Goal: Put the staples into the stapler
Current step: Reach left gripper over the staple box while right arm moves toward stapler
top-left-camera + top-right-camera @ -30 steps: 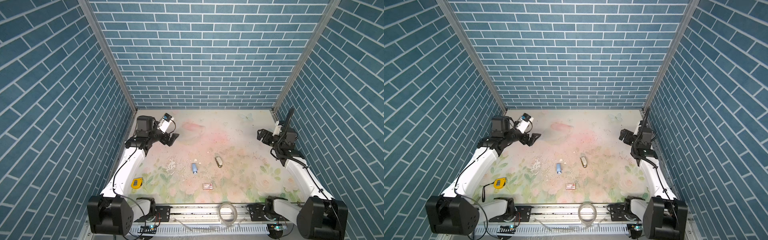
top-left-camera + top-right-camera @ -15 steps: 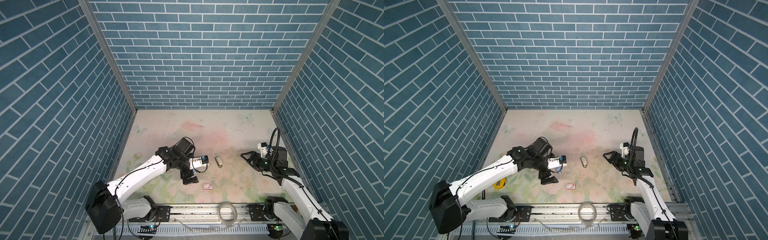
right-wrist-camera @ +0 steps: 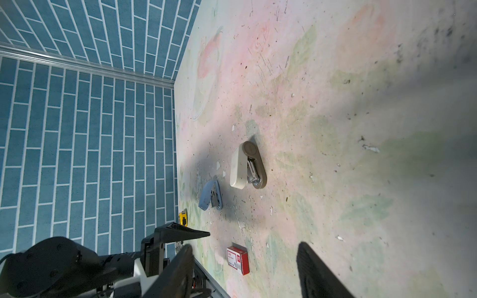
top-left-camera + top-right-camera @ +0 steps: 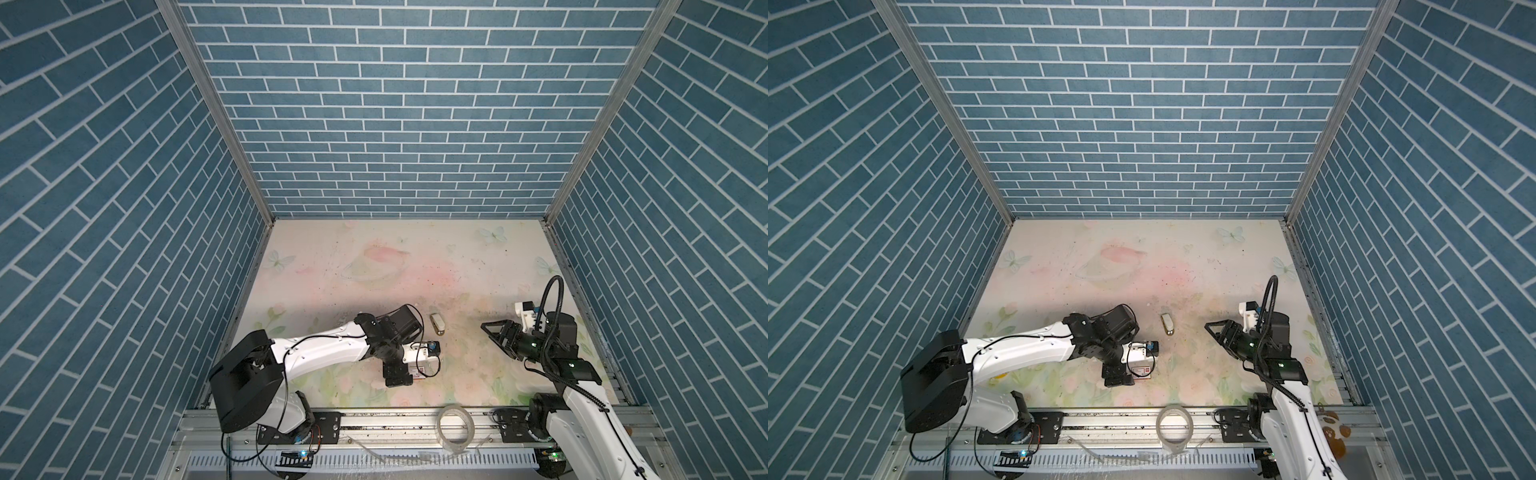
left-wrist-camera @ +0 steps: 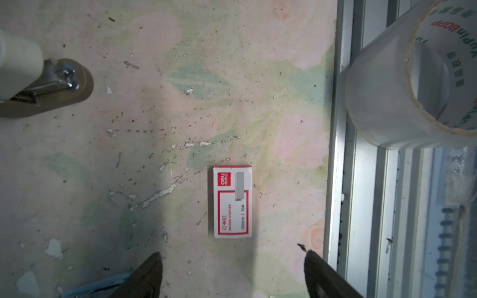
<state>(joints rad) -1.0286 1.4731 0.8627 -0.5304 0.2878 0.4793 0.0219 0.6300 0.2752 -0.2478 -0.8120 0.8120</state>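
A beige stapler lies on the floral mat near the middle; it also shows in both wrist views. A blue stapler lies beside it and is hidden under the left arm in both top views. The staples are in view, in a white-and-red box. My left gripper points down beside the box, open, nothing between its fingers. My right gripper hangs open and empty, right of the beige stapler.
A clear tape roll stands on the metal rail at the table's front edge. A small yellow object lies at the left edge of the mat. Blue brick walls close three sides.
Both arms have swung from the back corners to the front of the table. The left gripper now hangs by the box, covering the blue stapler from above; the right gripper faces the beige stapler.
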